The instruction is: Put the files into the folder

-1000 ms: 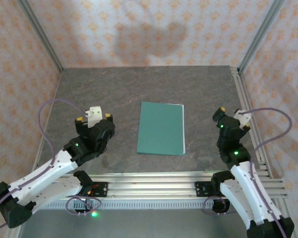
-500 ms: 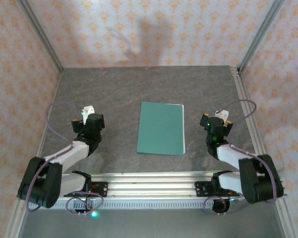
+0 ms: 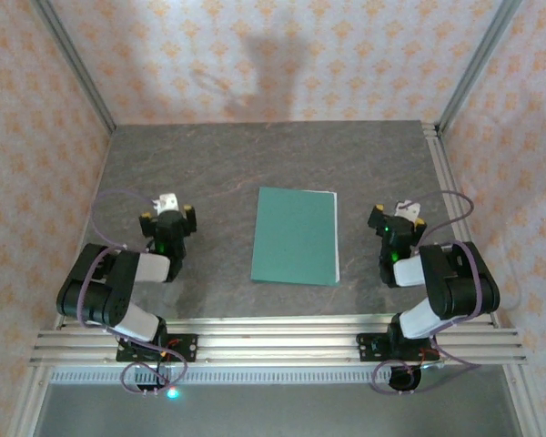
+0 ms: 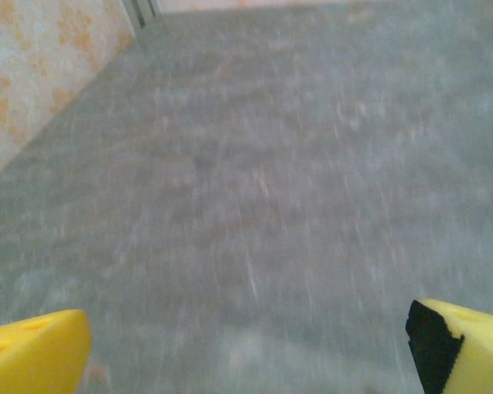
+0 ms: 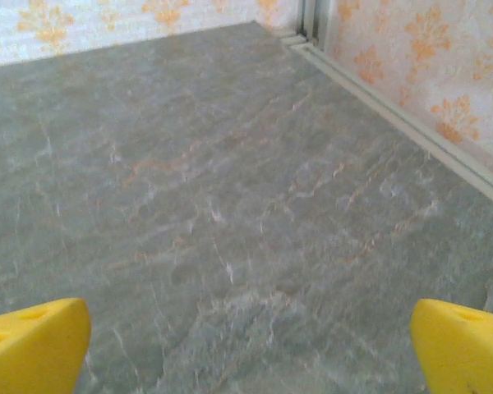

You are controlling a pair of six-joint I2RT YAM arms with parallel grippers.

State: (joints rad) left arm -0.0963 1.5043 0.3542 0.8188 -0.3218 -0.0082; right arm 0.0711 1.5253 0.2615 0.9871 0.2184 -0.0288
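Two arms, seen from above: the left arm (image 3: 118,291) and the right arm (image 3: 450,287) sit folded low at the near edge of the grey, stone-patterned worktop (image 3: 255,155). They sit one on each side of the folder (image 3: 294,235), both well apart from it. The folder lies flat and closed at mid-worktop, teal cover up, its long sides running away from me. A thin white margin of the files (image 3: 337,250) shows along its right edge and at its far right corner; I cannot tell whether the sheets lie inside the cover or under it. Left jaws: released, spread wide, grasping nothing; in the left wrist view the yellow fingertips (image 4: 33,353) stand at the two lower corners with bare worktop between them. Right jaws: likewise released and empty. The right wrist view shows their yellow fingertips (image 5: 33,345) over bare worktop, with a pale rail (image 5: 411,131) along the worktop's right border below patterned wallpaper (image 5: 411,49).
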